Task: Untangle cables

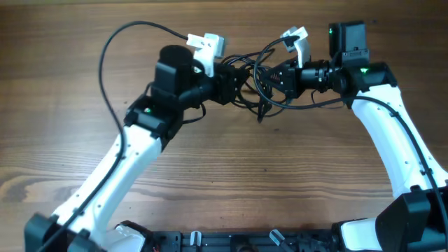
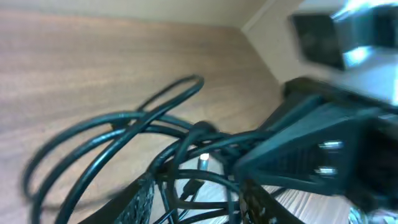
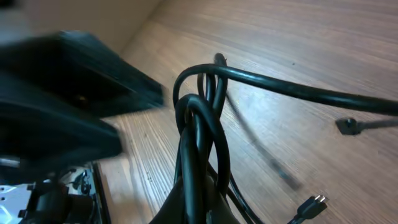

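The cables (image 1: 260,92) are a knot of thin black cords hanging between my two grippers at the back middle of the wooden table. My right gripper (image 1: 278,75) is shut on a bunch of strands. In the right wrist view those cables (image 3: 199,124) loop up out of the closed right gripper (image 3: 200,208), and a metal-tipped plug (image 3: 311,205) hangs above the wood. My left gripper (image 1: 234,82) faces it from the left. In the left wrist view the left gripper (image 2: 200,202) is open, and several strands of the cables (image 2: 124,124) and a small plug (image 2: 204,163) lie between its fingers.
The thick black wire (image 1: 105,56) of the left arm arcs over the table at the back left. The right arm's black body (image 2: 311,143) fills the right of the left wrist view. A black frame (image 1: 231,241) runs along the near table edge.
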`<state>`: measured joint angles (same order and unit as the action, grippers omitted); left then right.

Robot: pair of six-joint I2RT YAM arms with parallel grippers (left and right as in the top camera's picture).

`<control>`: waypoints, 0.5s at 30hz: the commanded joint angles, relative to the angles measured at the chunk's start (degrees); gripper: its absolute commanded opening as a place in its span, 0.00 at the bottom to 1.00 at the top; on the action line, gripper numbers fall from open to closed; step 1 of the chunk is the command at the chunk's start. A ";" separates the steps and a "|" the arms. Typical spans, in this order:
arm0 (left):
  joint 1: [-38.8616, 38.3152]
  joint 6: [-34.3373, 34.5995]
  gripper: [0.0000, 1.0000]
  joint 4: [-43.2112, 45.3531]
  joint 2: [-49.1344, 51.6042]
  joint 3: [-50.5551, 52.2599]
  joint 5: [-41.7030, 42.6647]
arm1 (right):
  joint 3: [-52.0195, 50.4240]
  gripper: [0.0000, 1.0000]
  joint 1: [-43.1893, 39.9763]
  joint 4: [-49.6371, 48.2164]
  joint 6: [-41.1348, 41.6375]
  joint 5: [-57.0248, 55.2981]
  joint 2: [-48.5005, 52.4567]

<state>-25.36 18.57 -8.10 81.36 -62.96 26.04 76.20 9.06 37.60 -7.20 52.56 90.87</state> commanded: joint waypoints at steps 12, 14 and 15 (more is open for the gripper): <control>-1.79 2.93 0.40 3.65 8.04 -0.70 -1.25 | 0.24 0.04 3.80 6.34 1.22 6.69 -0.11; -1.79 2.91 0.39 4.94 8.13 -0.70 -3.26 | 0.24 0.04 3.96 6.60 1.14 9.86 -0.13; -1.79 2.93 0.39 4.94 8.24 -0.70 -3.63 | 0.24 0.04 3.96 6.51 1.09 12.07 -0.13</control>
<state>-26.63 21.19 -3.79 88.53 -62.96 24.62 76.20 11.81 44.23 -5.45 55.11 90.91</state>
